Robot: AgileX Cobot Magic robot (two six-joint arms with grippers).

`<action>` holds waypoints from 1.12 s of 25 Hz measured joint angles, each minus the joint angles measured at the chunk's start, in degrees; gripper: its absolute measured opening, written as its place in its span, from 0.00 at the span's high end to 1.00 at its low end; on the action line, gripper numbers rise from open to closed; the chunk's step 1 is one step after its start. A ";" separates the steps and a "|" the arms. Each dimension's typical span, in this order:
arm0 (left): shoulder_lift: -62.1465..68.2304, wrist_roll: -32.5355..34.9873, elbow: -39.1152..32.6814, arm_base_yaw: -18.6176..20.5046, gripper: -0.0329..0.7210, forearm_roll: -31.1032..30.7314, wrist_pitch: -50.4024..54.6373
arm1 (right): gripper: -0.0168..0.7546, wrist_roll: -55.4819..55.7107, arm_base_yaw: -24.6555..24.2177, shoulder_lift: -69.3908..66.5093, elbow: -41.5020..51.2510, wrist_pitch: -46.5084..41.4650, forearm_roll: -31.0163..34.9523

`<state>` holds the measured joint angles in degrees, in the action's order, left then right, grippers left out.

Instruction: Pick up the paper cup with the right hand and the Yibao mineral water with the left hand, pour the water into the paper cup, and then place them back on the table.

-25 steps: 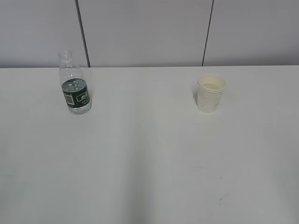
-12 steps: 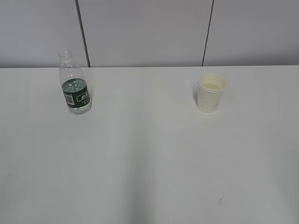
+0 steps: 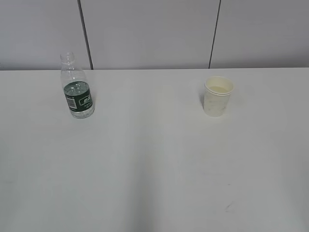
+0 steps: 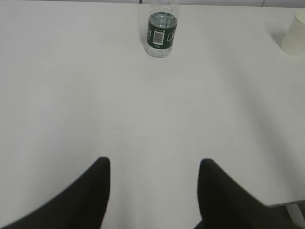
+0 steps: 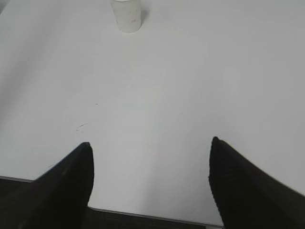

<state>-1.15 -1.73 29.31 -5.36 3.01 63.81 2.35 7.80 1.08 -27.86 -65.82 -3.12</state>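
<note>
The Yibao mineral water (image 3: 77,92) stands upright and capless at the back left of the white table (image 3: 154,159); it also shows in the left wrist view (image 4: 161,29), far ahead of my left gripper (image 4: 153,164), which is open and empty. The paper cup (image 3: 218,96) stands upright at the back right; it shows in the right wrist view (image 5: 127,14), far ahead of my right gripper (image 5: 150,143), which is open and empty above the table's near edge. The cup also shows at the left wrist view's right edge (image 4: 295,34). Neither arm shows in the exterior view.
A grey panelled wall (image 3: 154,34) with dark seams runs behind the table. A faint scuff mark (image 3: 228,208) lies on the table's front right. The table's near edge (image 5: 143,213) shows in the right wrist view.
</note>
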 joint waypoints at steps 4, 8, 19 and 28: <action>0.00 0.00 0.00 0.00 0.48 0.00 0.00 | 0.22 0.00 0.00 0.00 0.00 0.00 0.00; 0.00 0.00 0.00 0.00 0.51 0.00 0.00 | 0.22 0.00 0.00 0.00 0.00 0.00 0.00; 0.00 0.00 0.00 0.00 0.52 0.00 0.00 | 0.22 0.00 0.00 0.00 0.00 0.00 0.00; 0.00 0.00 0.00 0.00 0.53 0.00 0.00 | 0.22 0.00 0.00 0.00 0.00 0.03 0.00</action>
<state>-1.15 -1.73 29.31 -5.36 3.01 63.81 2.35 7.80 1.08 -27.86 -65.79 -3.12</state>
